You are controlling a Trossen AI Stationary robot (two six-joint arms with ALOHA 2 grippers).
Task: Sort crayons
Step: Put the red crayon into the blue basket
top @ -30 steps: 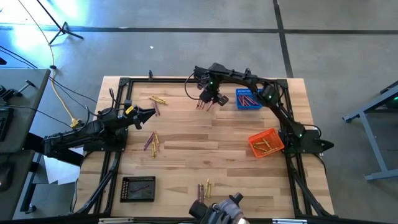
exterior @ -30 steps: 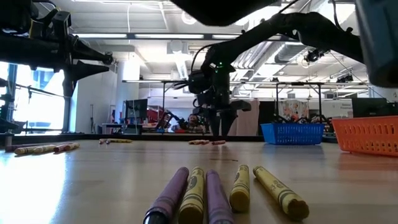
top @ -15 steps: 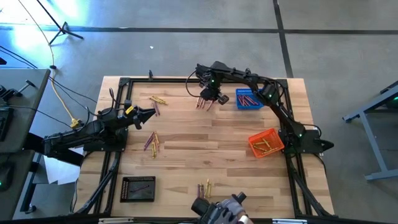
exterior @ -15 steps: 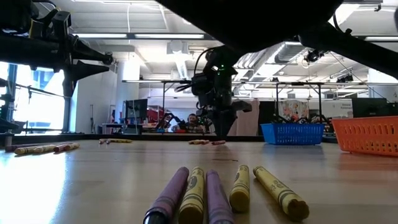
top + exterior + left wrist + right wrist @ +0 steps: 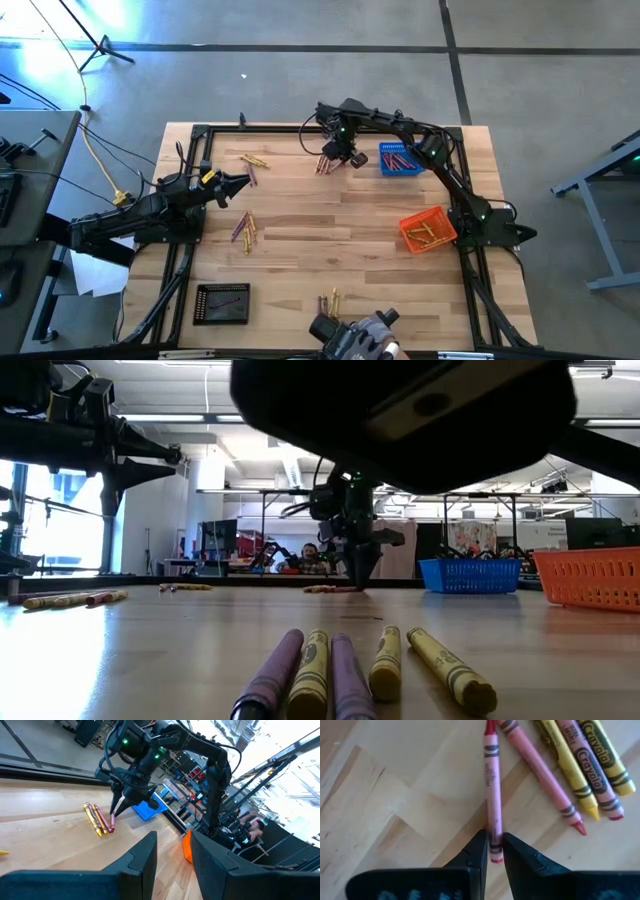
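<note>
My right gripper (image 5: 493, 846) pinches one red crayon (image 5: 491, 795) by its end on the tabletop (image 5: 395, 795); gripped so near the tip, it may pivot or slip out as I lift.

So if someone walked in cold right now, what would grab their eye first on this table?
Probably the right gripper down at the table's far edge, its dark fingers pinched on the end of a thin pink-red wax crayon lying beside a small cluster of red and yellow crayons. Next, the bright orange mesh basket by the right edge and the small blue mesh basket just beyond the gripper. The left gripper waits open at the left side.
</note>
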